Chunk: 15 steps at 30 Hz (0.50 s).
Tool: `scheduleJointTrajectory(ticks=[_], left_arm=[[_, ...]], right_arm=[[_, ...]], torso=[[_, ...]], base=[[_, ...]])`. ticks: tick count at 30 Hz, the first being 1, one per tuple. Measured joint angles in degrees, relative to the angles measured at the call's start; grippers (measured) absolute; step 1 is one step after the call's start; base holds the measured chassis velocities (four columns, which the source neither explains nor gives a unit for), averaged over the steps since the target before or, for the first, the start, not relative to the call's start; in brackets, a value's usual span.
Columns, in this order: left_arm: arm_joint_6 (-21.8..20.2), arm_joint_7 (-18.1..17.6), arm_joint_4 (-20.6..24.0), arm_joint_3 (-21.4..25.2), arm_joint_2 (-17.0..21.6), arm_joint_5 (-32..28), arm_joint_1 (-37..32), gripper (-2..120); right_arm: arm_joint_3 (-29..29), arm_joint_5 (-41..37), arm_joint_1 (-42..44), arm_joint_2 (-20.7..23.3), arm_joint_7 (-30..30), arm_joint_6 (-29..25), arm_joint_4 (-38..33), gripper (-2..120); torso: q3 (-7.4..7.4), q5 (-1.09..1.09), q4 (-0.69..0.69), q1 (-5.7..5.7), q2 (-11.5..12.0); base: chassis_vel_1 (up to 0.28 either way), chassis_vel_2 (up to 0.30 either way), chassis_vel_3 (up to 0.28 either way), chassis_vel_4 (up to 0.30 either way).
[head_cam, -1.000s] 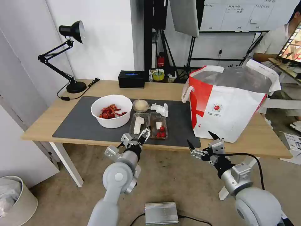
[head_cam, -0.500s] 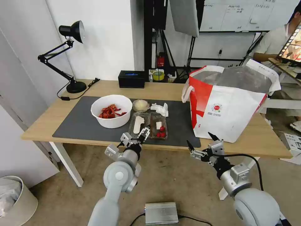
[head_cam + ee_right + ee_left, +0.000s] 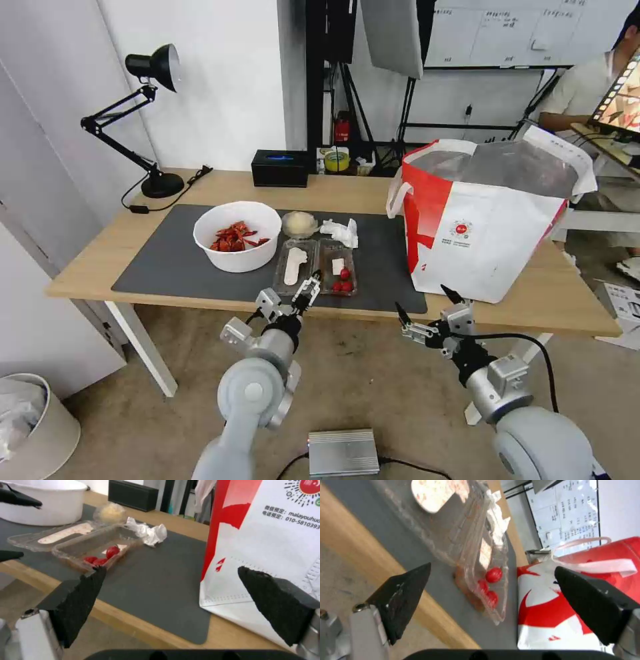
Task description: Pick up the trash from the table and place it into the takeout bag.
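Note:
On the dark mat (image 3: 167, 267) of the table (image 3: 93, 267) stand a white bowl (image 3: 237, 237) with red shell scraps, a small clear tub (image 3: 299, 224), a white tissue wad (image 3: 340, 231) and an open clear hinged tray (image 3: 317, 267) holding red bits. The takeout bag (image 3: 487, 220) stands open at the right. My left gripper (image 3: 293, 293) hangs open just before the table's front edge, facing the tray (image 3: 476, 542). My right gripper (image 3: 422, 300) is open too, low in front of the bag (image 3: 266, 542), with the tray (image 3: 90, 545) and tissue (image 3: 148, 532) beyond it.
A black box (image 3: 280, 167) and a black desk lamp (image 3: 162, 185) sit along the table's far side. On the floor are a white round bin (image 3: 27, 427) at the left and a silver box (image 3: 343, 452) near my base.
Both grippers have drawn back a little from the table edge. Nothing on the table has moved.

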<state>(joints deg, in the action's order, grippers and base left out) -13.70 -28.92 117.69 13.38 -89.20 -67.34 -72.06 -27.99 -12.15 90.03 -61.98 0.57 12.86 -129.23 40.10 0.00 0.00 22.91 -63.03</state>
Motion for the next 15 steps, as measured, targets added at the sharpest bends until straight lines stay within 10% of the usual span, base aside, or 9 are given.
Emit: scheduleJointTrajectory(ticks=[15], left_arm=[[-0.6, -0.7, 0.6, 1.1, 0.6, -0.7, -0.1, 100]], right_arm=[[-0.4, 0.2, 1.4, 0.3, 0.0, -0.3, -1.1, 100]], torso=[[0.01, 0.00, 0.00, 0.00, 0.0]], base=[[0.000, 0.000, 0.000, 0.000]])
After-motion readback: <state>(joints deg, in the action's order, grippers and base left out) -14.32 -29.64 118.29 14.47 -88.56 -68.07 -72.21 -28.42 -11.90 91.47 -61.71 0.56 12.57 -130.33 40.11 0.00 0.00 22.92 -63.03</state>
